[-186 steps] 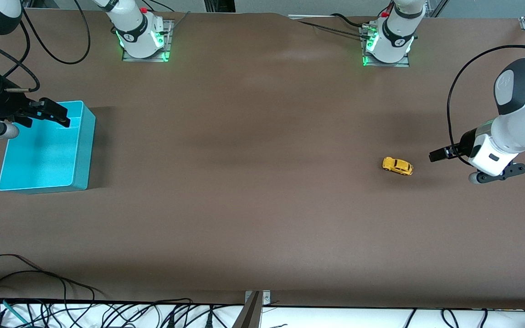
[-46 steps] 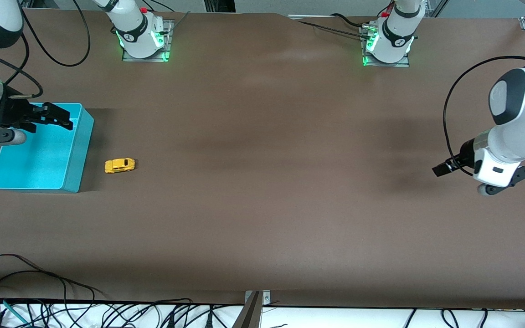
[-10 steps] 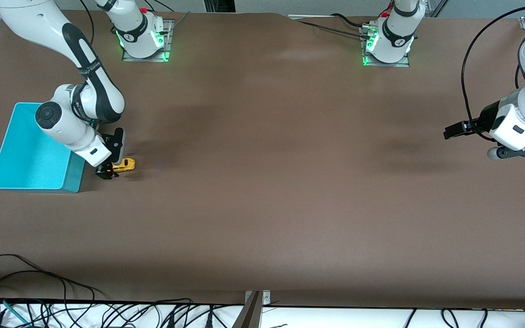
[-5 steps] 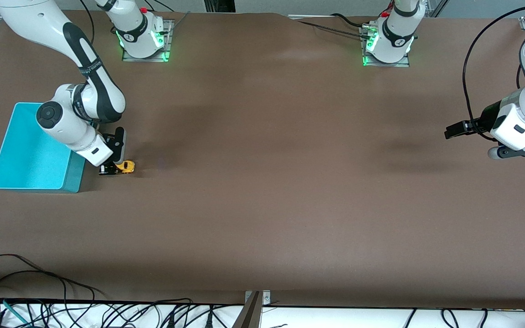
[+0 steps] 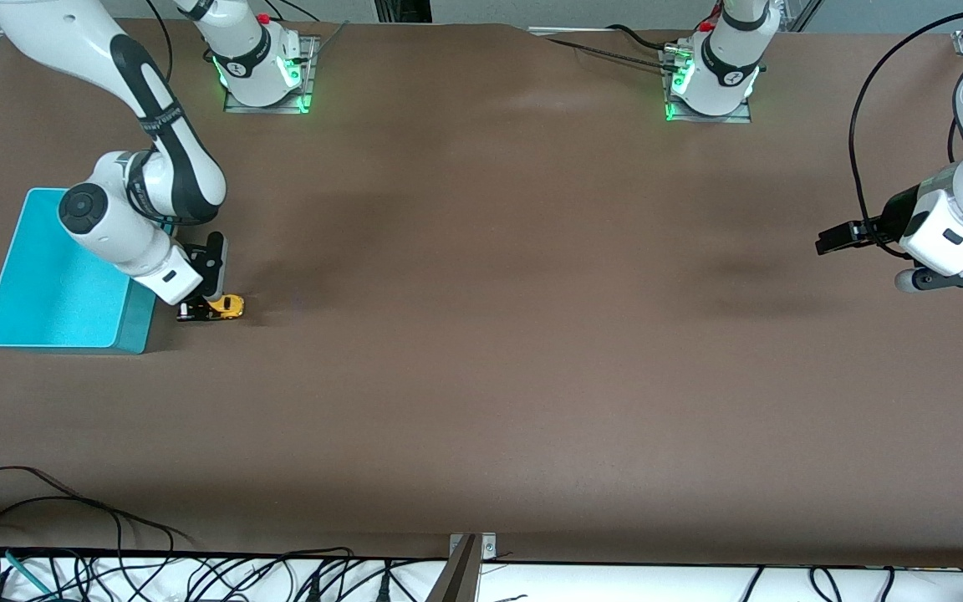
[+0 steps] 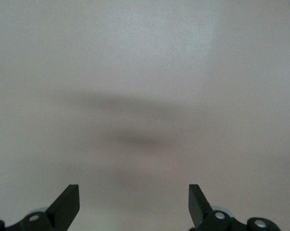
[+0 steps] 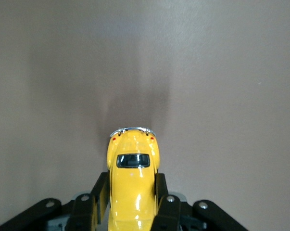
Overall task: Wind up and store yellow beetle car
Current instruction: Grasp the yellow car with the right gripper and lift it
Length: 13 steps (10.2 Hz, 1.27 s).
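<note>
The yellow beetle car [image 5: 226, 308] is held just above the brown table beside the teal bin [image 5: 55, 276], toward the right arm's end. My right gripper [image 5: 201, 309] is down at the car with its fingers shut on the car's sides. In the right wrist view the yellow beetle car [image 7: 132, 187] lies between the two black fingers [image 7: 99, 190], which press against both flanks. My left gripper [image 5: 833, 237] waits open and empty above bare table at the left arm's end; the left wrist view shows its fingertips [image 6: 68, 202] wide apart over empty table.
The teal bin stands open and empty, right beside the right arm's wrist. Both arm bases [image 5: 260, 71] stand along the table edge farthest from the front camera. Cables [image 5: 72, 535] lie along the table edge nearest to it.
The right gripper has come down to the car and closed on its sides. The left arm has risen a little and shifted slightly.
</note>
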Each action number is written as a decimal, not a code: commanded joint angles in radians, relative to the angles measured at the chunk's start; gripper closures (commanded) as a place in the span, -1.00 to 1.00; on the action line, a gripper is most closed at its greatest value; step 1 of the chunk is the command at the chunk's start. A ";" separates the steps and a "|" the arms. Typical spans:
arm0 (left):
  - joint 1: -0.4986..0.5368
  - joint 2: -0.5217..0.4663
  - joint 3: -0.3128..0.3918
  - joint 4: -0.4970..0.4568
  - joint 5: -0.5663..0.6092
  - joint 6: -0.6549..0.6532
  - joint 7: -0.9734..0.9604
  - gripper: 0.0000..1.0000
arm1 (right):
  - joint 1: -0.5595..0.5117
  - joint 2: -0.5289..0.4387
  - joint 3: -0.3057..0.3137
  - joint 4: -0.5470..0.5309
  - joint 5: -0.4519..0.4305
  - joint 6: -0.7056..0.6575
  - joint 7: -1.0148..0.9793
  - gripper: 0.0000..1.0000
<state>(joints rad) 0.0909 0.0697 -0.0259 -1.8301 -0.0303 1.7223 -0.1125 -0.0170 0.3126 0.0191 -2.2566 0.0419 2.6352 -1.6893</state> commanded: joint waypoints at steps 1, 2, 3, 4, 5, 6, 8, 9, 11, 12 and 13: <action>0.004 -0.001 -0.003 0.015 0.021 -0.021 0.020 -1.00 | -0.029 -0.088 0.022 0.041 0.009 -0.185 -0.032 1.00; 0.004 -0.001 -0.003 0.015 0.023 -0.021 0.020 -1.00 | -0.046 -0.107 0.022 0.069 0.010 -0.254 -0.062 1.00; 0.004 -0.001 -0.003 0.015 0.021 -0.021 0.020 -1.00 | -0.063 -0.134 0.022 0.086 0.009 -0.312 -0.090 1.00; 0.004 0.001 -0.003 0.015 0.023 -0.021 0.020 -1.00 | -0.083 -0.162 0.022 0.101 0.004 -0.370 -0.117 1.00; 0.004 0.001 -0.003 0.015 0.023 -0.021 0.020 -1.00 | -0.119 -0.180 0.021 0.118 0.000 -0.439 -0.157 1.00; 0.004 0.001 -0.003 0.015 0.023 -0.021 0.020 -1.00 | -0.173 -0.210 0.021 0.124 -0.014 -0.496 -0.205 1.00; 0.004 0.001 -0.003 0.015 0.023 -0.021 0.020 -1.00 | -0.266 -0.272 0.015 0.124 -0.100 -0.591 -0.284 1.00; 0.004 0.001 -0.003 0.015 0.023 -0.021 0.020 -1.00 | -0.302 -0.277 0.001 0.124 -0.105 -0.607 -0.368 1.00; 0.004 0.001 -0.003 0.015 0.023 -0.021 0.020 -1.00 | -0.363 -0.259 -0.021 0.123 -0.121 -0.624 -0.476 1.00; 0.004 0.001 -0.003 0.014 0.023 -0.021 0.020 -1.00 | -0.389 -0.218 -0.021 0.124 -0.143 -0.612 -0.499 1.00; 0.004 0.001 -0.003 0.014 0.023 -0.021 0.020 -1.00 | -0.408 -0.173 -0.024 0.126 -0.157 -0.574 -0.521 1.00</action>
<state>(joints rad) 0.0914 0.0702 -0.0264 -1.8297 -0.0303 1.7213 -0.1113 -0.3984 0.0785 -0.0111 -2.1383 -0.0892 2.0315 -2.1733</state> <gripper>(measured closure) 0.000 0.573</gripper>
